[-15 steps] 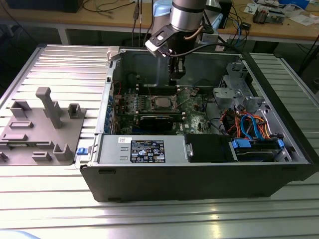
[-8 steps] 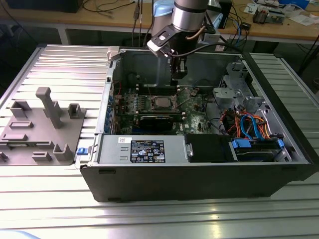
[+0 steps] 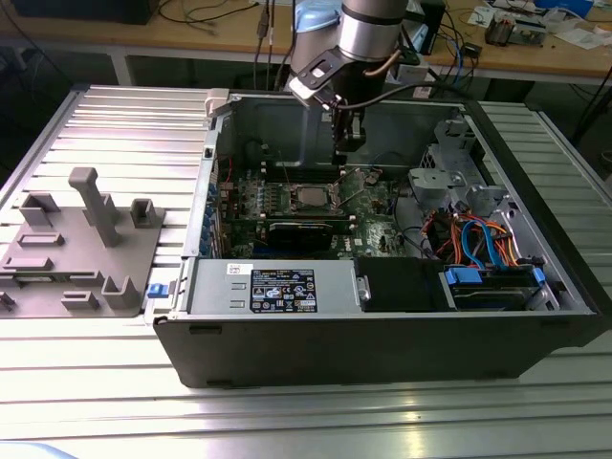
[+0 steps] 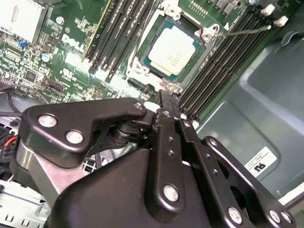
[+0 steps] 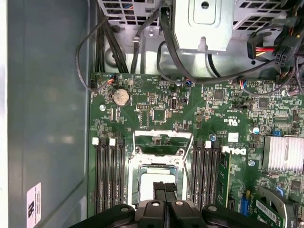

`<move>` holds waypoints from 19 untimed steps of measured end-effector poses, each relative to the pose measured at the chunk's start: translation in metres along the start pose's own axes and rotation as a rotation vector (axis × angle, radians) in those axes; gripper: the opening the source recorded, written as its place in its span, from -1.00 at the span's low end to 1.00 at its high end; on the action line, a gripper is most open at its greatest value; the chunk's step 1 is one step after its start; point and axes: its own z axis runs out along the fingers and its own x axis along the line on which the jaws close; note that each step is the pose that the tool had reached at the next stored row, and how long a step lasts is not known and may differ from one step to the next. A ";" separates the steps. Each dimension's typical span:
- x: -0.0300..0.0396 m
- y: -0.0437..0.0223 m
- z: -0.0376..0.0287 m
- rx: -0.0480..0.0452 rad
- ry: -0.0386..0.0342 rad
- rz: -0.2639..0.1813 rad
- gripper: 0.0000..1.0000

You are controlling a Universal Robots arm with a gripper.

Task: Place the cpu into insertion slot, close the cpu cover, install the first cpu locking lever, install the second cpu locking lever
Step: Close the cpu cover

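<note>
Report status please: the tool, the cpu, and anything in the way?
Tool shut, low over the edge of the insertion slot. Cpu seated in it; cpu cover looks open. Thin lever sticks out sideways; nothing else in the way.

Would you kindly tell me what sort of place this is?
Probably a robotics lab: an open computer case lies on a slotted metal table, a robot arm reaches into it, and a cable-strewn workbench stands behind.

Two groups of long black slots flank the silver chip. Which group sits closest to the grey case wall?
The group at the green board's edge, right beside the wall; the other group lies toward the finned silver heatsink.
</note>
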 end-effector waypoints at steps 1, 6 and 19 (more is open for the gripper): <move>-0.0001 0.0026 -0.0001 0.0002 0.0001 0.000 -0.79; -0.0004 0.0105 -0.0005 0.0009 0.0001 0.000 -0.79; -0.0011 0.0262 -0.0013 0.0017 0.0001 0.000 -0.79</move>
